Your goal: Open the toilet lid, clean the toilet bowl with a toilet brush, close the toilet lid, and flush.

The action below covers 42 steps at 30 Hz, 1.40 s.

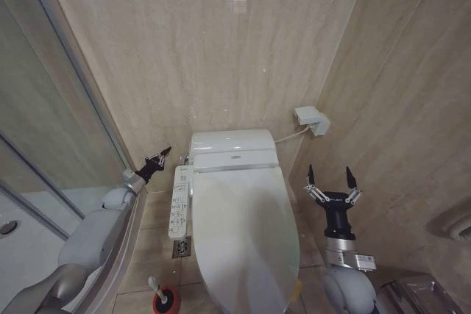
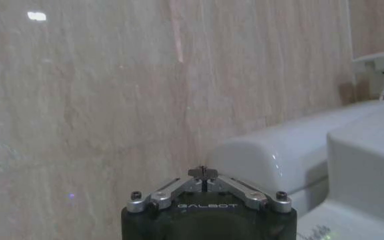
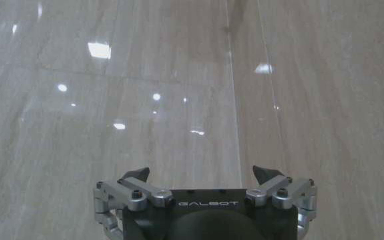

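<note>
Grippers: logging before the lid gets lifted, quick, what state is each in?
Left gripper: jaws shut, holding nothing, beside the toilet's back.
Right gripper: jaws open, empty, right of the closed lid.

Even, soft indoor light fills the bathroom, with few hard shadows. Bright ceiling-lamp reflections dot the glossy wall tiles [image 3: 99,50], and the toilet lid [image 1: 243,233] carries a mild sheen. The left wrist view looks soft and hazy; straight lines bend towards the head view's edges.
</note>
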Tool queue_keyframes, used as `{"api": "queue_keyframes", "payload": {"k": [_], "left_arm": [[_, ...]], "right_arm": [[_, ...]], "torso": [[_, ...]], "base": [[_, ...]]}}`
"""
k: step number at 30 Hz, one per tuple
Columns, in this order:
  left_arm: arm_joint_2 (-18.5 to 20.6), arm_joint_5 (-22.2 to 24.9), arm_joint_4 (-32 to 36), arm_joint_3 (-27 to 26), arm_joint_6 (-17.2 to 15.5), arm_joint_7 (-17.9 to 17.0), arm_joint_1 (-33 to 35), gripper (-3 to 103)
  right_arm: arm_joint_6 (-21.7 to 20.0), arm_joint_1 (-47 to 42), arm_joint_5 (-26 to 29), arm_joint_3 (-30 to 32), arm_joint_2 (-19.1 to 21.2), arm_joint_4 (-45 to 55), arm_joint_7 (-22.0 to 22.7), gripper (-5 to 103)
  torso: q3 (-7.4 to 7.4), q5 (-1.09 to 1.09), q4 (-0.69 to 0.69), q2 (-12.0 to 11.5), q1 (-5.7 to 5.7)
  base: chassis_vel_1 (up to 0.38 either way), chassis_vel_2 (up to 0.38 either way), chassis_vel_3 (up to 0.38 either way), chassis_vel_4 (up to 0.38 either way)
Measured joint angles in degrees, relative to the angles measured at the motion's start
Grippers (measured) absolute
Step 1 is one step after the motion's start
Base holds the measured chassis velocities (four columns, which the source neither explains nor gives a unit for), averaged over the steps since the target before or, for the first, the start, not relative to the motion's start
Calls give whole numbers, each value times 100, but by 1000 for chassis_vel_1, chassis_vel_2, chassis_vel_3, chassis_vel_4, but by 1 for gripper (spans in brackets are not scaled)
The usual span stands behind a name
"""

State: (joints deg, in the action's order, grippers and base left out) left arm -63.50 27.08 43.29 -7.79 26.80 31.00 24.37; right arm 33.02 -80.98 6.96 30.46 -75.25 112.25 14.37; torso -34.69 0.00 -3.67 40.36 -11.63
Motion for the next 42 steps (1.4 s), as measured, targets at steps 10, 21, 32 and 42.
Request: {"api": "queue_keyframes", "payload": {"k": [10,21,32,42], "left_arm": [[-226,-157,-716,254,92,503,-396,0],[-298,-398,-1302,329,98,920,-792,0],[-302,-596,-1547,393,97,1108,-887,0],[-335,-667,-1673,429,95,1119,-918,0]], "right_arm": [[19,-37,-2,-2,-30,21,-7,100],[32,-46,-10,13,-73,19,-11,100],[42,-54,-19,23,-117,19,-10,100],[41,-28,-22,20,-118,-14,-10,100]], "torso": [[0,-1,-1,0,0],[0,-1,1,0,0],[0,0,0,0,0],[1,1,2,0,0]], "base": [[0,0,0,0],[0,0,0,0],[0,0,0,0],[0,0,0,0]]}}
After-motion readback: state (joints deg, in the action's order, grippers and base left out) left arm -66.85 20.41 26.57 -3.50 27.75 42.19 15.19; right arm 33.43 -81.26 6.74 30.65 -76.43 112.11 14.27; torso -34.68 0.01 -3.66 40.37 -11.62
